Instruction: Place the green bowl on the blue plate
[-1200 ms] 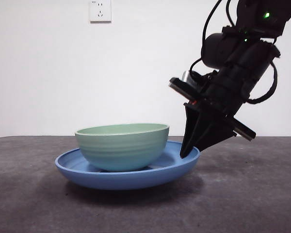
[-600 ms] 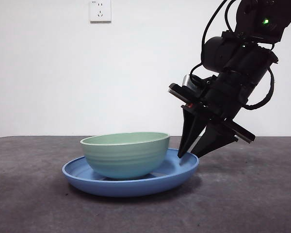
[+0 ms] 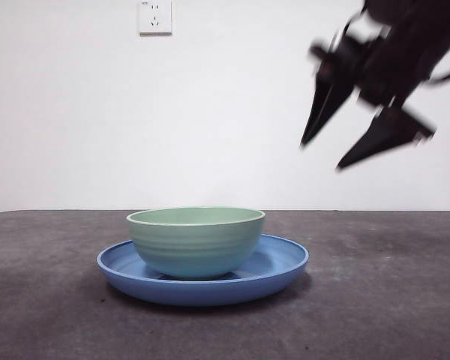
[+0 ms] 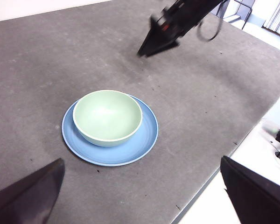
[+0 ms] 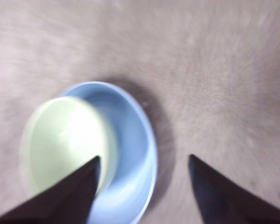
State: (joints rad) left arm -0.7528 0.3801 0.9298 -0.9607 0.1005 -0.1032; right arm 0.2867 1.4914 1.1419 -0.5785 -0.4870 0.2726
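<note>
- The green bowl (image 3: 196, 240) sat upright inside the blue plate (image 3: 281, 264) on the bench (image 3: 382, 300); placement looked finished.
- The right gripper (image 3: 354, 146) hung high above, fingers spread and empty.
- The left gripper (image 4: 142, 193) waited, fingers spread; only retreat seemed left.

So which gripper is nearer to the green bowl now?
Right. The right gripper hangs open above the blue plate beside the green bowl; the left gripper, also open, waits farther away.
</note>
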